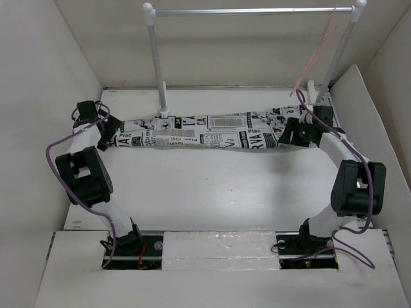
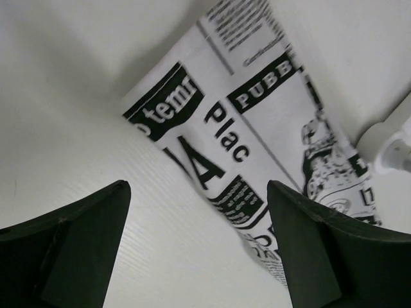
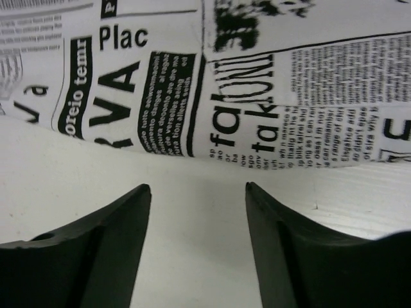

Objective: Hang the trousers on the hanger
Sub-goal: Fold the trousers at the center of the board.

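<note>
Trousers (image 1: 212, 131) flat on table (image 1: 212, 192); left pincer (image 2: 199, 192) spread, right pincer (image 3: 199, 189) spread, one at each end

The trousers (image 1: 212, 131) are soft, matt woven cloth, white with crisp black print, lightly creased along the folds. The bench (image 1: 218, 192) beneath is white board with a fine wood-like grain and a dull sheen. The rack's crossbar (image 1: 250, 11) looks like bright silver metal. Its posts (image 1: 157, 64) are smooth and white, plastic or painted tube. The hanger (image 1: 318, 45) is thin pale pink rod. The left end effector (image 2: 198, 192) and right end effector (image 3: 197, 189) are matt black plastic.
</note>
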